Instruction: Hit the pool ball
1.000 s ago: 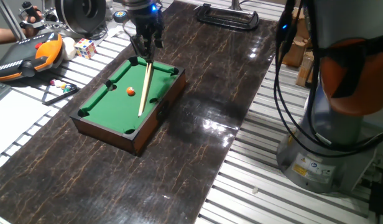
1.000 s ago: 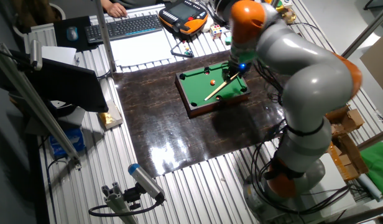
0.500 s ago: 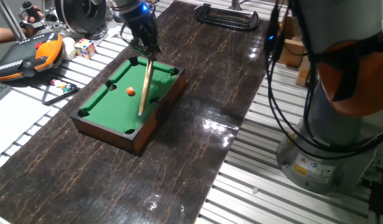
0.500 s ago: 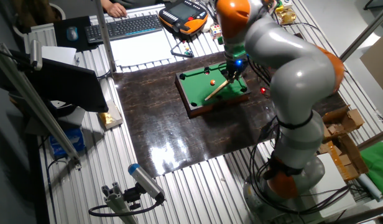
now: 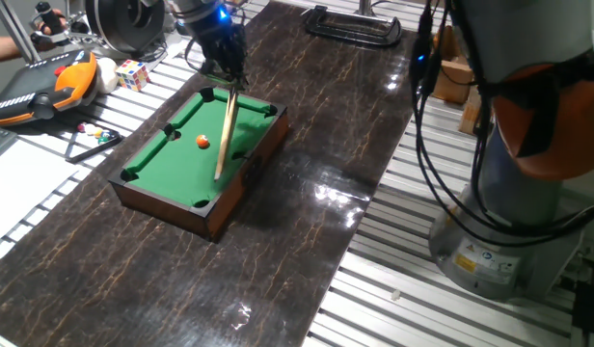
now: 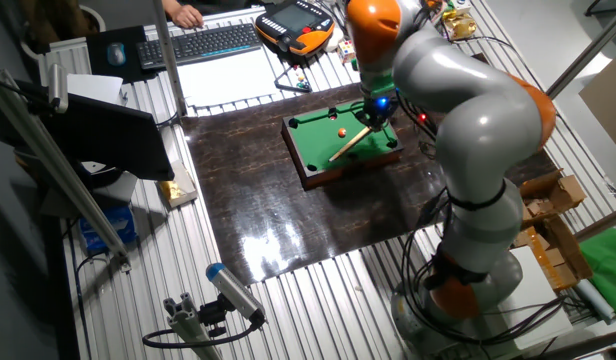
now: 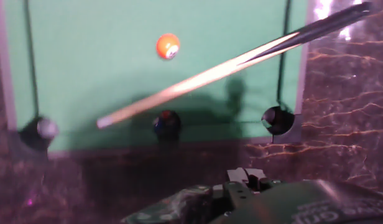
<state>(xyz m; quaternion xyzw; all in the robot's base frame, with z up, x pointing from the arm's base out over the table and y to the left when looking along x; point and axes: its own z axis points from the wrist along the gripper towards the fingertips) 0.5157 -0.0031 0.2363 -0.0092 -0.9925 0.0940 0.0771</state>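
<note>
The tiny orange pool ball point(image 5: 202, 141) lies on the green felt of the miniature pool table point(image 5: 152, 159), left of a wooden cue point(image 5: 224, 135) that lies lengthwise on the felt. My gripper point(image 5: 227, 79) hangs over the table's far end, close to the cue's dark butt. In the other fixed view the ball point(image 6: 340, 131), the cue point(image 6: 349, 144) and my gripper point(image 6: 375, 117) show the same layout. In the hand view the ball point(image 7: 168, 46) sits above the cue point(image 7: 198, 79). Only a blurred part of my gripper point(image 7: 247, 180) shows at the bottom, apart from the cue. Its jaws are unclear.
A multicoloured puzzle cube point(image 5: 133, 74) and an orange-black pendant point(image 5: 46, 87) lie left of the dark marble top point(image 5: 326, 193). A black clamp point(image 5: 353, 24) sits at the far end. The arm's base point(image 5: 514, 231) and cables stand at the right.
My hand has tilted over the table's far end, and the arm has swung round. The cue and the ball have not moved.
</note>
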